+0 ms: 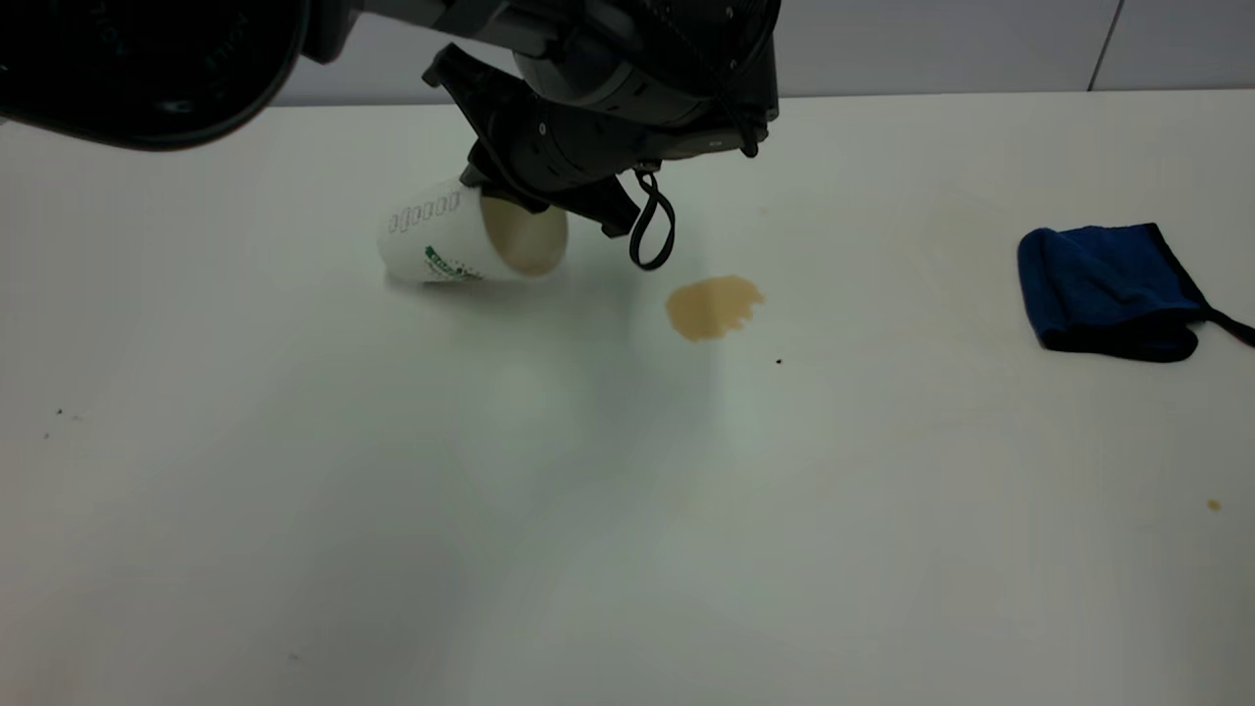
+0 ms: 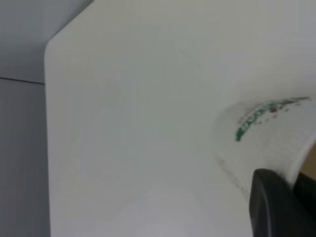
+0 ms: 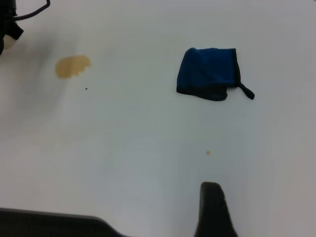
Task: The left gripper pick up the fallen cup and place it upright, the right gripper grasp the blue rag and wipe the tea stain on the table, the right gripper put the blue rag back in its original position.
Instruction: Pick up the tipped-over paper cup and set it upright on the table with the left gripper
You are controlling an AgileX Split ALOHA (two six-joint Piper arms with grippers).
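The white cup (image 1: 431,240) with a green logo lies tilted on the table (image 1: 588,549), its cream mouth facing the tea stain. My left gripper (image 1: 510,201) is at the cup's mouth. In the left wrist view its jaws straddle the cup (image 2: 266,133) rim, one finger (image 2: 271,202) outside the wall and one inside, shut on it. The light brown tea stain (image 1: 713,307) sits just right of the cup. The blue rag (image 1: 1108,289) lies folded at the far right. My right gripper (image 3: 163,222) hovers open, well short of the rag (image 3: 207,73) and the stain (image 3: 72,66).
A tiny black dot (image 1: 778,361) lies near the stain and a tiny brown speck (image 1: 1214,505) lies in front of the rag. The table's rounded corner (image 2: 52,44) shows in the left wrist view. A grey wall runs behind the table.
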